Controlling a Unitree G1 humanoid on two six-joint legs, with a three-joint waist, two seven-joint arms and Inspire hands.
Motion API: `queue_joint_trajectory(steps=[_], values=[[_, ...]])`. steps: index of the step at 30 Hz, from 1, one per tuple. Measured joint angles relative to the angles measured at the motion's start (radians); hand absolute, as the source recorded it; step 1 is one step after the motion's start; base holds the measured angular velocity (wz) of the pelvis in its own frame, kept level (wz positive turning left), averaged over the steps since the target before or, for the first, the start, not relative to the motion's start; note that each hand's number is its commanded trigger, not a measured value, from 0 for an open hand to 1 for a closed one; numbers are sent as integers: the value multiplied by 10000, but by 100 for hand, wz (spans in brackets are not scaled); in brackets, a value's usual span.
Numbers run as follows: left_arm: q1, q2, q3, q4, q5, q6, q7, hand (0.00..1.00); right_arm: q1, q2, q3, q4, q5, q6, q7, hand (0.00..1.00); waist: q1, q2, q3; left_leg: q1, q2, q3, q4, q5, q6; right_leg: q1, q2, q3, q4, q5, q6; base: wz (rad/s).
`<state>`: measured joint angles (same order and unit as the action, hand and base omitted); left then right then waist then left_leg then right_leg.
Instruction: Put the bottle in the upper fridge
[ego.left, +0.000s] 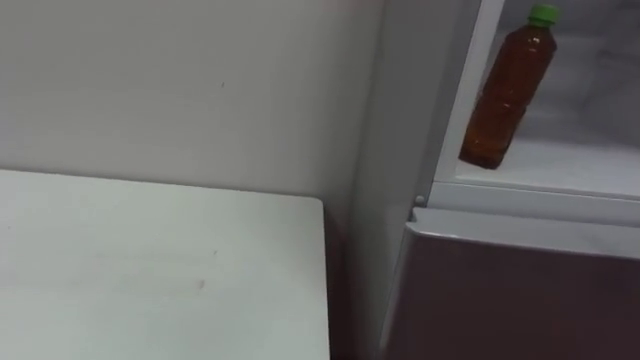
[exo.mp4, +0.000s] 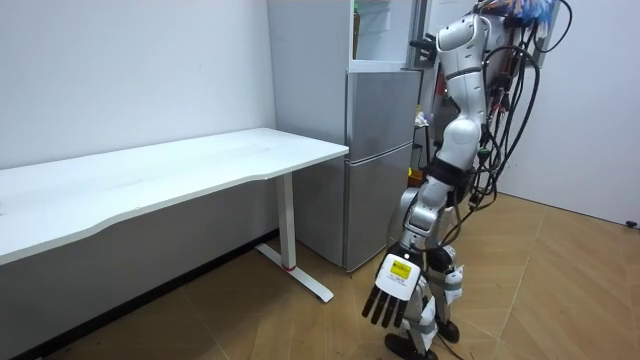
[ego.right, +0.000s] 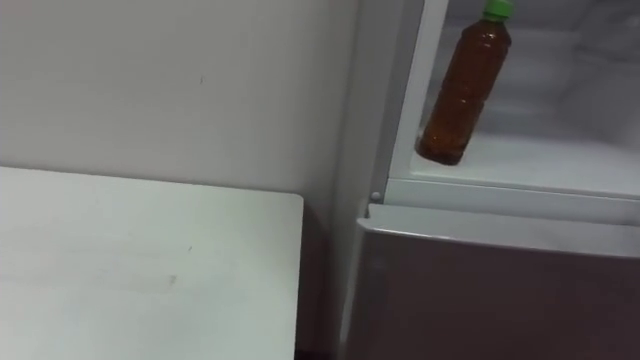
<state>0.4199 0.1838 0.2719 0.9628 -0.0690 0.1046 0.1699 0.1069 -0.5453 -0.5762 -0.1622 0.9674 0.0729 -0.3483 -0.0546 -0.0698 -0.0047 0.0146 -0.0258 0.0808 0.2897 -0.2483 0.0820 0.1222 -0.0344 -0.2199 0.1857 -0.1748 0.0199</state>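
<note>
The bottle (ego.left: 508, 90) stands upright on the shelf (ego.left: 575, 165) of the upper fridge (ego.left: 462, 90), near the shelf's front left corner. Nothing is gripping it, so I judge it placed. My left hand (exo.mp4: 393, 293) hangs low at my side, fingers straight and empty, well clear of the compartment.

1. A long white table (exo.mp4: 200, 165) stands on a white leg (exo.mp4: 287, 225) that ends in a flat foot.
2. A pale wall (ego.left: 180, 90) rises directly behind the table.
3. A wood-patterned floor (exo.mp4: 300, 325) lies beneath the table and spreads out in front of it.
</note>
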Motion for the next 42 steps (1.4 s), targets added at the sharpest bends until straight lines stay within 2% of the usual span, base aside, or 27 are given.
queue_joint_trajectory(steps=[2, 4, 9, 12, 16, 21, 31, 35, 42], values=[[70, -103, 3, 32, -10, -2, 72, 0, 241, 239, -3, 181, 917, -168, -17, 0, -2, 62, 47, 60, 0, 39, -29, 1, 0, 29, -1, 5, -2, 0, 0, -7], [99, -229, 3, 39, -30, -3, 172, 0, 366, 561, -5, 448, 2074, -306, -195, 0, 5, 164, 34, 100, -6, 82, -80, 10, -11, 3, -15, 16, -3, -2, 1, -7], [160, -290, 35, 106, -162, -14, 155, 0, 366, 888, -216, 1311, 3332, -334, -600, 0, -97, 198, 29, 160, -50, 119, -253, 138, -36, -9, -54, -3, -15, -59, -54, -2], [174, -387, 225, 103, -132, -14, 79, 0, 296, 1082, -495, 1670, 3827, -771, -652, 0, -142, 151, 29, 230, -54, 124, -254, 154, -56, 105, -51, -26, -126, -120, -73, 1], [183, -399, 286, 91, -150, -17, -94, 0, 233, 1115, -884, 2441, 4513, -1126, -913, 0, -214, 86, 27, 304, -53, 131, -256, 153, -61, 195, -49, -29, -193, -191, -67, 2], [178, -398, 399, 58, -143, -21, -264, 0, -108, 1117, -1324, 3453, 4523, -1394, -1413, 0, -286, 71, 25, 283, -70, 149, -326, 154, -64, 141, -59, -31, -212, -229, -51, 0], [165, -380, 871, -96, -162, -151, -481, 0, -493, 1085, -2123, 3879, 4810, -1513, -2282, 0, -519, -67, -3, 152, -75, 234, -560, 146, -88, -8, -32, -45, -346, -236, -50, 0], [166, -378, 888, -215, -154, -234, -540, 0, -497, 1078, -2372, 3879, 4845, -1701, -2499, 0, -515, -156, -27, 140, -71, 212, -646, 147, -89, -24, -24, -25, -321, -233, -54, 0], [175, -388, 1163, -194, -140, -262, -579, 0, -700, 956, -2966, 3882, 4816, -1830, -2535, 0, -556, -100, -16, 173, -69, 220, -689, 147, -90, -5, -23, -20, -302, -225, -57, 0]])
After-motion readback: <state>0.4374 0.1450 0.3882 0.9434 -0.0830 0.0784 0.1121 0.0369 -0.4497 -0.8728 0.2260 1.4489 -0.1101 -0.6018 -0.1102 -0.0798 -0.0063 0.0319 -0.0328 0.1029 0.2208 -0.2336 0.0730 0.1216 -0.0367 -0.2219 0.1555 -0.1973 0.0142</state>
